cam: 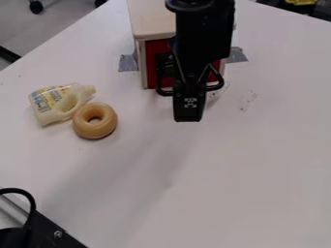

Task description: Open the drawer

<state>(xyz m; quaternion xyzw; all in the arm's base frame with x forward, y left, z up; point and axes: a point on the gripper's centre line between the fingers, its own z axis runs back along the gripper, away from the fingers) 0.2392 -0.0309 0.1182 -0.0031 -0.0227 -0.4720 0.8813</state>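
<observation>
- Your drawer (151,72) is the red front in the pale box (152,22) near the top of the view; it looks shut, though the arm (203,38) hides much of it
- Grey tape at the left (128,62) and grey tape at the right (238,54) probably pin the box to the table (246,184), so that your pull would move the drawer and not the whole box
- Your gripper (188,115) hangs in front of the drawer, a sensible place for reaching a handle; you cannot tell how far it is open, but it has hold of nothing
- The bottle (44,104) and ring (82,127) lie off to the left, very close together, which should leave your pull path free
- Judge your next step as getting a sure hold before drawing outward; a poor one could slip
</observation>
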